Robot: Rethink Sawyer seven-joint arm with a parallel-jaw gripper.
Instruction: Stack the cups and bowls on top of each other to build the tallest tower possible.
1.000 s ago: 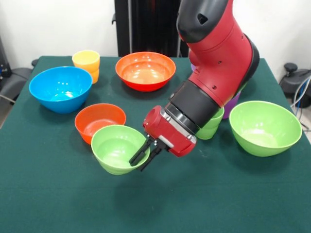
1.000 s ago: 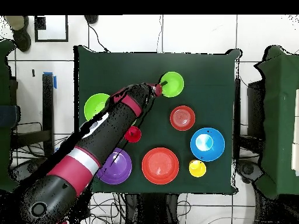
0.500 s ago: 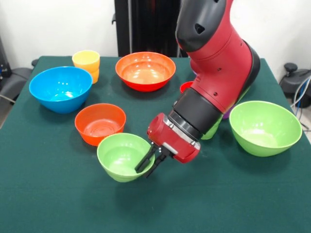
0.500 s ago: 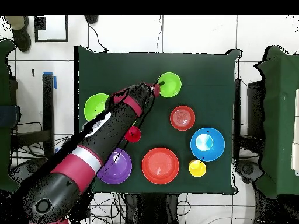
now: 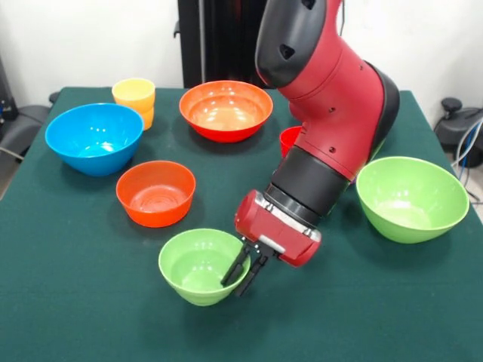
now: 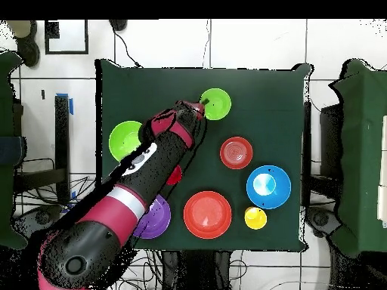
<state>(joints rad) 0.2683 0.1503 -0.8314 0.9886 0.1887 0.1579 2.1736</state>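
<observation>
Tool pinched on small green bowl's rim, small orange bowl nearby, large green bowl apart.

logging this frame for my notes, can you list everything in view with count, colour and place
small bowls: 2; light green at the table's front edge in the front view, the tool on its rim; orange-red just behind it, apart.
large bowls: 4; blue at front-view left, orange at back centre, light green at right, purple partly under the arm in the overhead view.
cups: 2 visible; yellow at back left, red partly hidden behind the arm.
table: 1, dark green.
arm: 1, red and black, reaching over the table.
tool: 1, closed on the small light green bowl's rim.
</observation>
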